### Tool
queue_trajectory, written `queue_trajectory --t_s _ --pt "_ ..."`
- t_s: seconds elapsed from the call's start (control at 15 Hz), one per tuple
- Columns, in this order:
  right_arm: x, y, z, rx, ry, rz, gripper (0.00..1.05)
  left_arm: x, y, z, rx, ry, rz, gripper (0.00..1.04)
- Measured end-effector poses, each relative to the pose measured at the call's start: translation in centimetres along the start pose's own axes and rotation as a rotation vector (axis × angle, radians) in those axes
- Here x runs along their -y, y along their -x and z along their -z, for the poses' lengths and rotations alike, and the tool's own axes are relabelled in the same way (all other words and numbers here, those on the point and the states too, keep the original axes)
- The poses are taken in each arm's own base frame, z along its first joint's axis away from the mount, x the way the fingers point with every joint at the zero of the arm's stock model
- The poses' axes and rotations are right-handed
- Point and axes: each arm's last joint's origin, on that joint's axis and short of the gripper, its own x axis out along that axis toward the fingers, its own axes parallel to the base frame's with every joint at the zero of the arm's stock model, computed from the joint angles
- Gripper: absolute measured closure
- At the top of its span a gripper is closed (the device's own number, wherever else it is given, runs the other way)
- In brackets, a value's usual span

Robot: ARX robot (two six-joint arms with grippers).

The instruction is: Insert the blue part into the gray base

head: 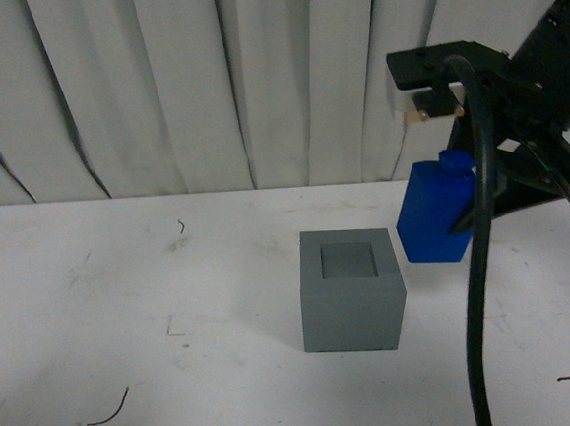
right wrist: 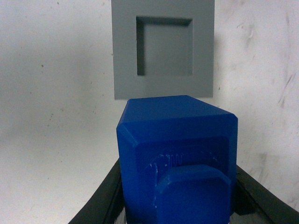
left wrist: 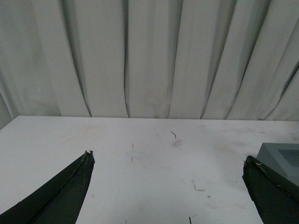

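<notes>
On the far left my left gripper (left wrist: 168,158) hung with its fingers (left wrist: 65,196) spread wide and nothing between them, over bare white table (head: 93,287), with the pleated curtain (head: 157,95) closing off the back edge. A few dark wire scraps (head: 108,416) lay on the table, all well apart from the work. Near the middle sat the gray base (head: 352,306), a matte cube, upright, with its square recess open and facing up. Just to its right, and not touching it, was the blue part (head: 432,223), a bright blue block tilted off upright, with the stud at its upper end. The right gripper (head: 482,207) was clamped on its sides. A thick black cable (head: 476,316) hung down in front of that arm and covered the block's right edge. In the right wrist view the recess lay straight ahead of the block. There was open table on every side of the base.
</notes>
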Motion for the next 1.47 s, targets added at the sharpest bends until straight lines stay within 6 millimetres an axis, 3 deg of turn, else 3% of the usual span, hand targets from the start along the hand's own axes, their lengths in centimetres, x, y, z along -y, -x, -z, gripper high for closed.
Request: queue_trajectory --t_s 0.27,0.8,0.87,1.47 --pt "0.4 -0.4 -2.6 -0.001 0.014 -0.022 0.58 0.0 0.0 0.0 0.000 0.000 0.000 0.07" --pt "0.8 -2.8 -5.6 -0.044 -0.004 -0.060 0.58 0.0 0.0 0.0 0.000 0.000 0.000 0.07" --pt "1.0 -3.9 -5.3 -0.052 -0.019 -0.069 0.58 0.0 0.0 0.0 0.000 0.000 0.000 0.07" --pt "1.5 -4.5 -4.9 -0.061 -0.053 -0.053 0.58 0.0 0.0 0.0 0.000 0.000 0.000 0.07"
